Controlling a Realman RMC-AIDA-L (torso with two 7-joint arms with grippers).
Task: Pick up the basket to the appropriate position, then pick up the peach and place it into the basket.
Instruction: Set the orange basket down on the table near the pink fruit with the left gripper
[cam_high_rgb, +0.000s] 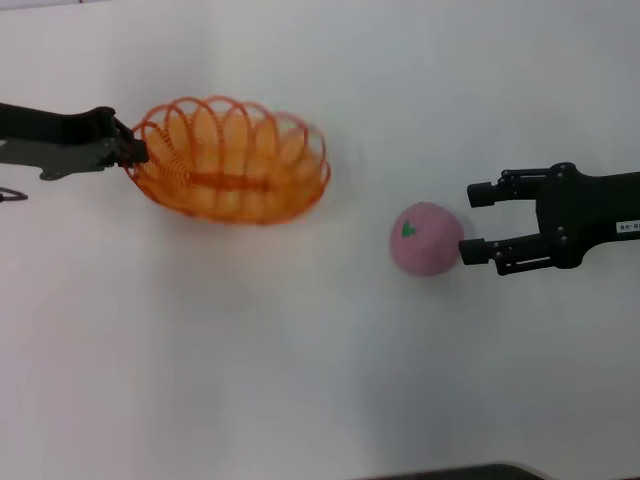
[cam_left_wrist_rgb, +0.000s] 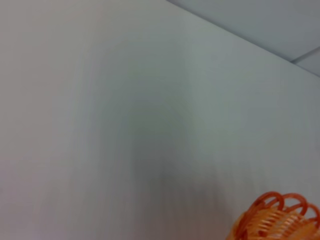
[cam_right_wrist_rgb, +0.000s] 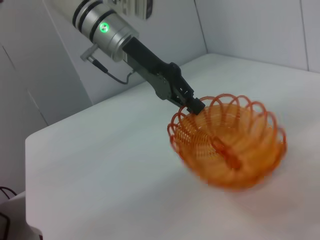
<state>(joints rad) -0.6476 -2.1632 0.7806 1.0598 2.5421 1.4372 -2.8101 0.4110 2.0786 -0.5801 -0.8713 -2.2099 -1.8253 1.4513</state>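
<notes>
The orange wire-loop basket (cam_high_rgb: 232, 160) is tilted and held off the white table at the left. My left gripper (cam_high_rgb: 137, 152) is shut on its rim at the left end. The basket also shows in the right wrist view (cam_right_wrist_rgb: 230, 142), with the left gripper (cam_right_wrist_rgb: 194, 105) pinching its rim, and a part of it shows in the left wrist view (cam_left_wrist_rgb: 280, 220). The pink peach (cam_high_rgb: 426, 239) with a green leaf mark lies on the table right of the basket. My right gripper (cam_high_rgb: 470, 222) is open, just right of the peach, with one fingertip close to it.
The white table (cam_high_rgb: 300, 380) spreads around both things. A dark edge (cam_high_rgb: 470, 473) shows at the table's near side. In the right wrist view a wall and cabinet panels (cam_right_wrist_rgb: 50, 60) stand behind the table's far edge.
</notes>
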